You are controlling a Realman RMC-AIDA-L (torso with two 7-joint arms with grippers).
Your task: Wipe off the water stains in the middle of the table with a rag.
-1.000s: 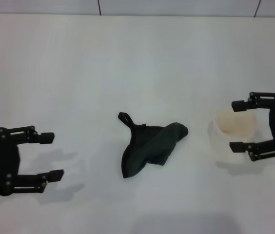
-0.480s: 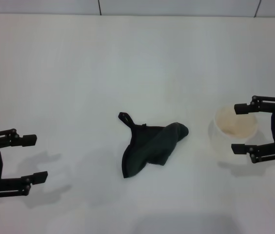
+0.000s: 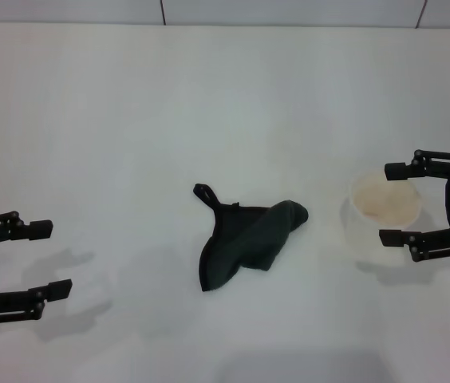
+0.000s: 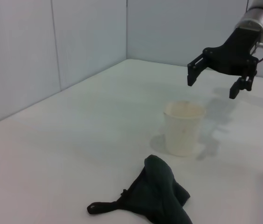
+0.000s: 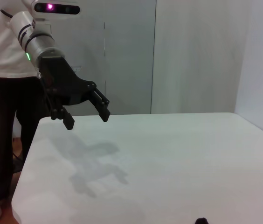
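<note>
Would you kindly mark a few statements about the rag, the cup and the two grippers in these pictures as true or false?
1. The rag lies crumpled on the table, held by neither gripper. True.
2. The left gripper is shut on the rag. False: it is open and hangs well to the rag's left, holding nothing.
3. A white cup stands upright to the right of the rag. True.
4. The right gripper is open, by the cup. True; in the left wrist view it hangs above and beyond the cup without touching it.
5. The cup lies tipped on its side. False: it is upright, its inside tinged orange-brown.
6. The rag touches the cup. False: bare table lies between them.
</note>
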